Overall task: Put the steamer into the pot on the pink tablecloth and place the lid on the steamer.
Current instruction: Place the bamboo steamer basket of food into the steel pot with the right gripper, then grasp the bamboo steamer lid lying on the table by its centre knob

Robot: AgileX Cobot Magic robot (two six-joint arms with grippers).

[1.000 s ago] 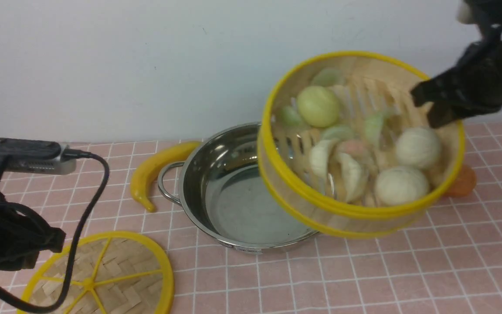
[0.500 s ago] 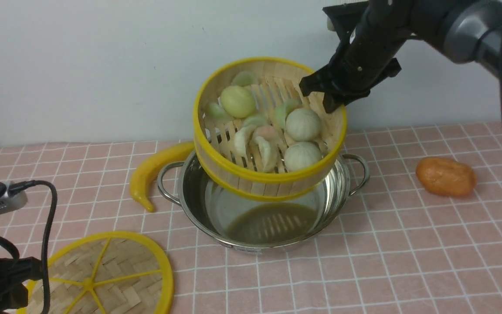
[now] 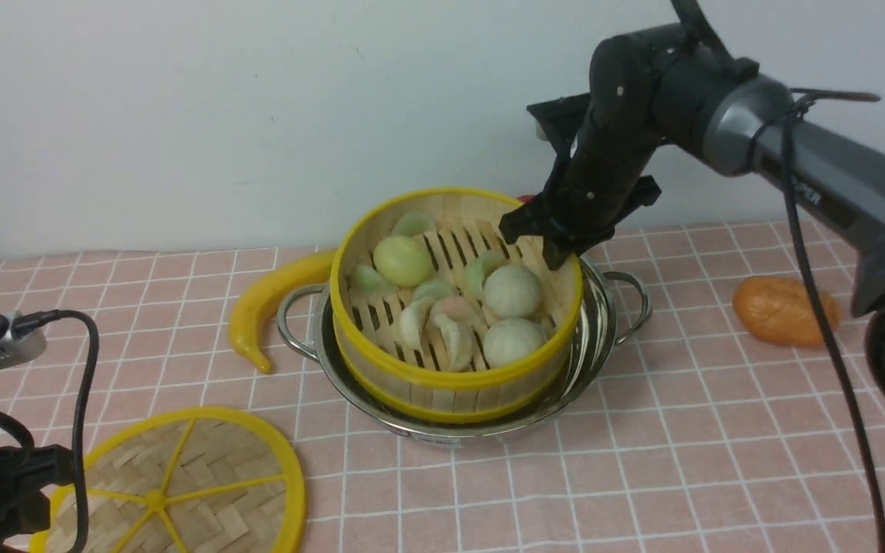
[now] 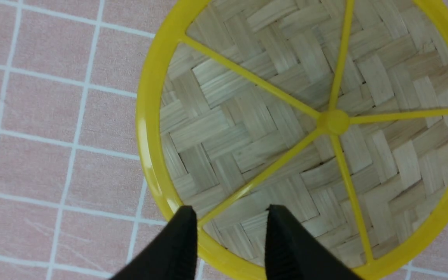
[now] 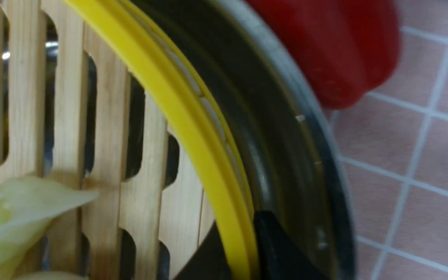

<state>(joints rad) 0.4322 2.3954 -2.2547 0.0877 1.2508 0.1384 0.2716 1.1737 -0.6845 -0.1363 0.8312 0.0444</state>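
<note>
Background: plain white wall [image 3: 181, 115]. Surface: pink tablecloth [image 3: 642, 461] with a white grid.

Pot [image 3: 594, 353]: stands mid-cloth, near the wall, both looped handles showing.

Steamer [image 3: 450, 384]: inside the pot's rim, its tall wall rising well above the steel, tipped slightly toward the front camera. Cannot tell whether its base rests on the pot floor. Contents: pale round buns [image 3: 512, 292] and folded dumplings [image 3: 442, 322] on the slatted floor.

Right gripper [image 3: 538, 238]: clamped on the steamer's upper yellow rim at the far right side, one finger inside the wall and one outside, as the right wrist view shows.

Lid [image 3: 204, 476]: flat on the cloth at front left, well apart from the pot.

Left gripper [image 4: 230, 233]: jaws parted, nothing held, poised over the lid near its rim. Contact cannot be judged.

Other items: yellow banana-shaped piece [image 3: 266, 307] just left of the pot; orange lump [image 3: 784, 311] on the cloth at right; red object [image 5: 336, 46] just beyond the pot's rim.
</note>
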